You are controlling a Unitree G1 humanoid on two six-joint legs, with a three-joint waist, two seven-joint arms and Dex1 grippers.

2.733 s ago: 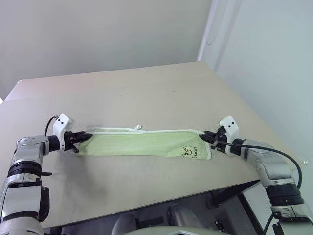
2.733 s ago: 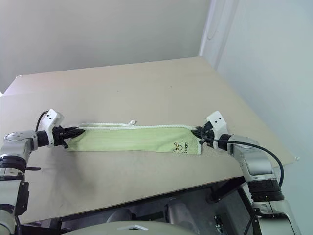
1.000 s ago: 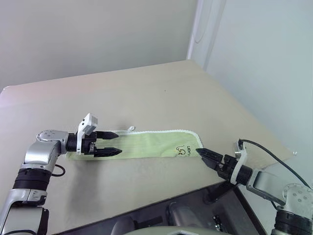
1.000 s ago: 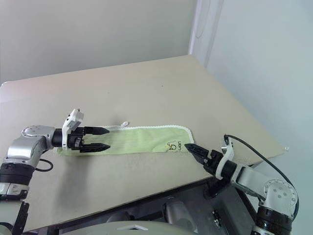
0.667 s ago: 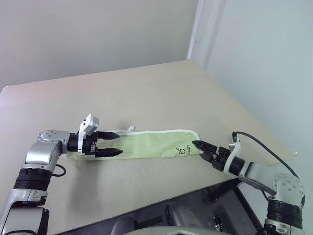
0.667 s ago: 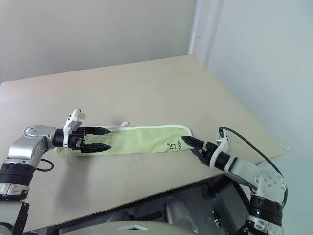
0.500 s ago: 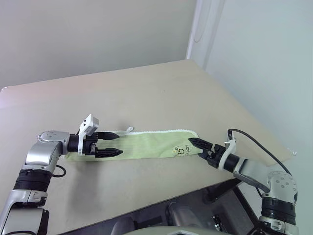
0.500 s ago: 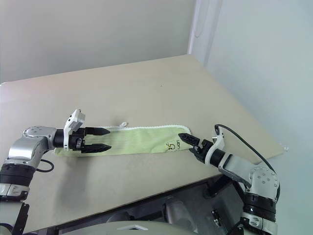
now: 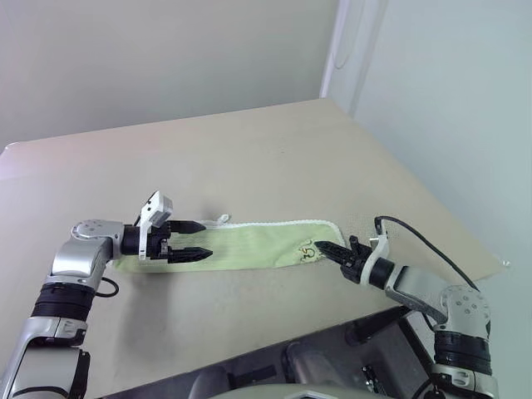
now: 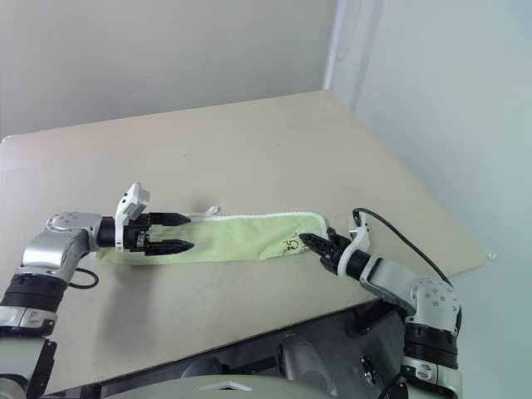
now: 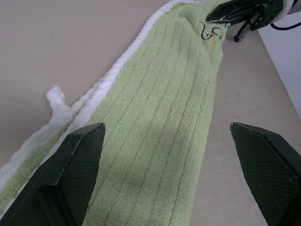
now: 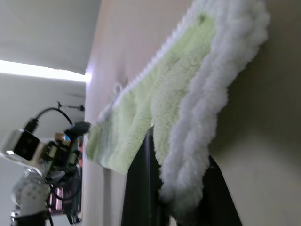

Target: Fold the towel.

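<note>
We work at a plain beige table (image 9: 274,150) set against pale walls, with its far corner close to a white wall edge.

Nearest us, our right gripper (image 9: 331,248) reaches in low from the table's near right side. A moment ago its two black fingers were nearly closed and at the edge of the cloth; now they have come forward and pinched together on the right end of the towel (image 9: 249,245), beside the small dark embroidered mark (image 9: 307,248). In the right wrist view the white corded edging bunches thickly over the clamped fingers, so we judge the corner is caught.

The towel lies flat as one long, narrow light-green strip, already doubled lengthwise, running left to right across the near half of the table. A small white loop (image 9: 223,219) sticks out from its far edge.

Over the towel's left end our left gripper (image 9: 195,239) hovers, jaws spread wide, pointing along the strip and gripping nothing; it has not shifted in the last second.

With the right end secured, we judge the next fold, end to end, can begin once the left gripper takes or pins its end.

Counted: one towel, one loop, one mark, two grippers, one table.
</note>
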